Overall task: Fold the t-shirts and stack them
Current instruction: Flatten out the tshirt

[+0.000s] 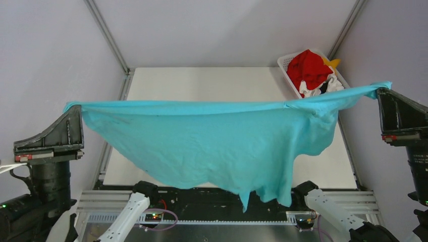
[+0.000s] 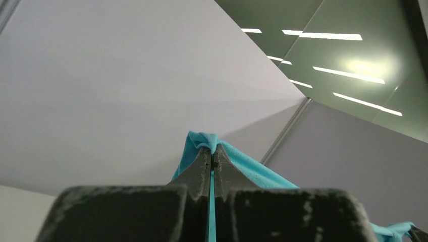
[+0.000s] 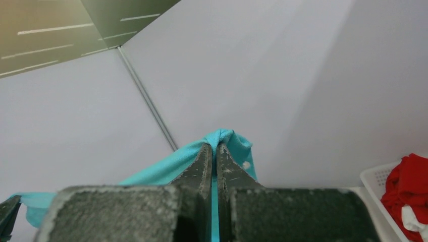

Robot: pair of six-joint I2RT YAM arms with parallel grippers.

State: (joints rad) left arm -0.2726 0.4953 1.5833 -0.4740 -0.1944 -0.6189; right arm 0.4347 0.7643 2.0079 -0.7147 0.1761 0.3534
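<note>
Both pairs of jaws are pinched tight on the teal shirt (image 1: 202,141): our left gripper (image 1: 76,107) holds one end and our right gripper (image 1: 382,92) the other, stretching it in the air above the table (image 1: 202,80). A red shirt (image 1: 309,68) lies in the basket (image 1: 284,62) at the far right.

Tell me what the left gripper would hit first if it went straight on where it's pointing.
Apart from the teal shirt pinched at its tips, the left gripper faces only the pale wall panel, so that is probably first. Nothing else shows between, though depth is hard to judge.
</note>
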